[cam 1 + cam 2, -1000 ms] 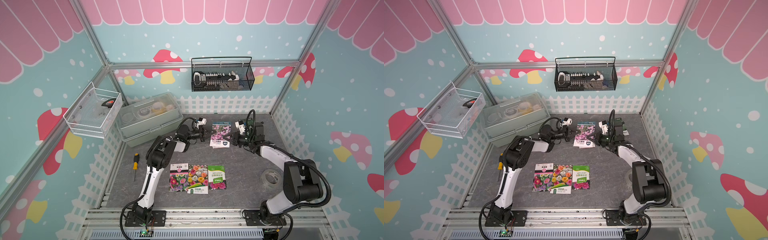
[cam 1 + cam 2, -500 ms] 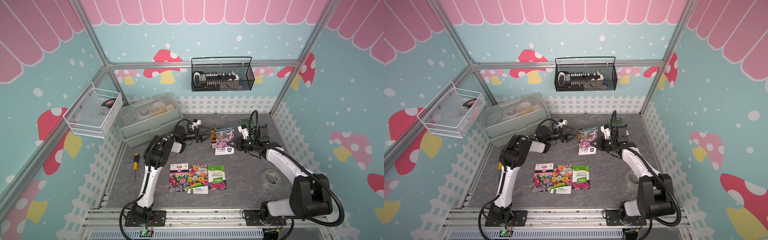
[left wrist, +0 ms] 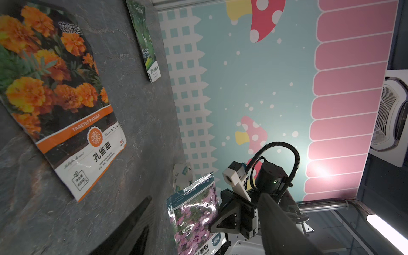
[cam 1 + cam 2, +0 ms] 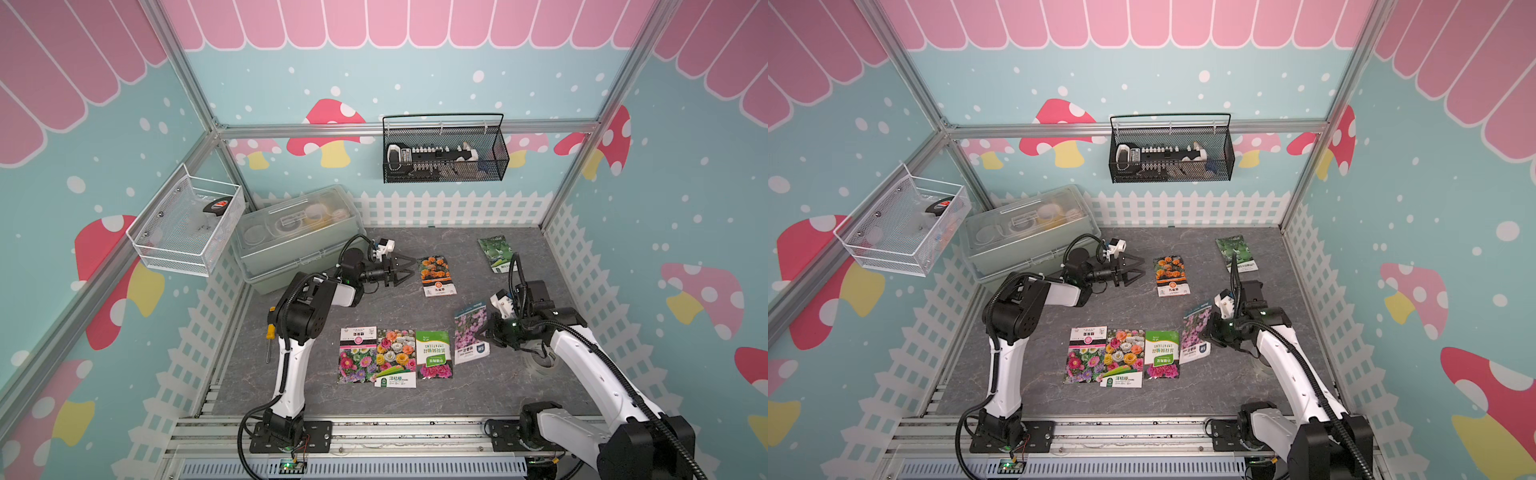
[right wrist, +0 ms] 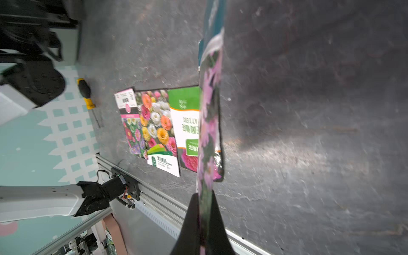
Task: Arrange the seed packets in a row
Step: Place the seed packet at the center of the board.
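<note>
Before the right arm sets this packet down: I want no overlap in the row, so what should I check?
1. Right fingers shut on pink flower packet: ok.
2. Pink flower packet lying flat: not ok, held on edge, tilted.
3. Table beside green-and-white packet at row's end free: ok.
4. Left fingers open, away from the row: ok.
5. Tape roll clear of right arm: cannot tell, arm partly covers it in both top views.
6. Marigold packet and green gourd packet in row: not ok, both lie apart at the back.

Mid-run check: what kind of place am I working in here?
Probably a staged robot test cell, garden-themed: printed mushroom walls, aluminium frame, seed packets on the slate-look table.
</note>
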### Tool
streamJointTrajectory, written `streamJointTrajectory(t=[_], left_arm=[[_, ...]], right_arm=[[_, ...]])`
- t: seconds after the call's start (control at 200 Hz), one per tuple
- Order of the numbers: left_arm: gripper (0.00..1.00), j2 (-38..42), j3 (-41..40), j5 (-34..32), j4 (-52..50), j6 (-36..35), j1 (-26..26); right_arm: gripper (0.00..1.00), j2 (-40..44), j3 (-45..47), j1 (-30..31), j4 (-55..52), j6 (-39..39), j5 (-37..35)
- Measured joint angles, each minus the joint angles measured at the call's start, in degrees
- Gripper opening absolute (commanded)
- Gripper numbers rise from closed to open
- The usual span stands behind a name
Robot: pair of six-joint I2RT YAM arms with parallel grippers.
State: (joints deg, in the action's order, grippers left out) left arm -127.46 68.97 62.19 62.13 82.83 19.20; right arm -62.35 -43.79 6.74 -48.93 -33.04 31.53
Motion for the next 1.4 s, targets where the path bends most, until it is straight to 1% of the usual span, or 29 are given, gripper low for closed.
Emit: streamJointTrajectory(t=[0.17, 0.3, 0.51, 0.761, 1.276, 1.401], left_arm=[[0.73, 0.07, -2.16, 0.0, -0.17, -1.05, 0.0], [0.72, 0.07, -2.49, 0.02, 0.22, -0.96, 0.09], [0.72, 0.07, -2.49, 0.09, 3.56, 0.33, 0.09], [0.71, 0.07, -2.49, 0.22, 5.05, 0.96, 0.09], [0.7, 0.07, -2.49, 0.22, 5.88, 1.42, 0.09], [0.7, 0.07, -2.49, 0.22, 5.88, 1.44, 0.09]], right_arm=[[0.0, 0.04, 3.93, 0.0, -2.12, 0.31, -3.67], [0.0, -0.09, 4.72, 0.0, -1.03, 0.52, -4.52], [0.0, -2.67, 6.27, 0.0, 2.64, 0.66, -4.55], [0.0, -6.16, 8.57, 0.0, 6.32, 0.66, -4.57], [0.0, -9.07, 8.59, 0.0, 7.43, 1.09, -5.84], [0.1, -9.16, 8.59, 0.0, 7.45, 1.2, -5.84]])
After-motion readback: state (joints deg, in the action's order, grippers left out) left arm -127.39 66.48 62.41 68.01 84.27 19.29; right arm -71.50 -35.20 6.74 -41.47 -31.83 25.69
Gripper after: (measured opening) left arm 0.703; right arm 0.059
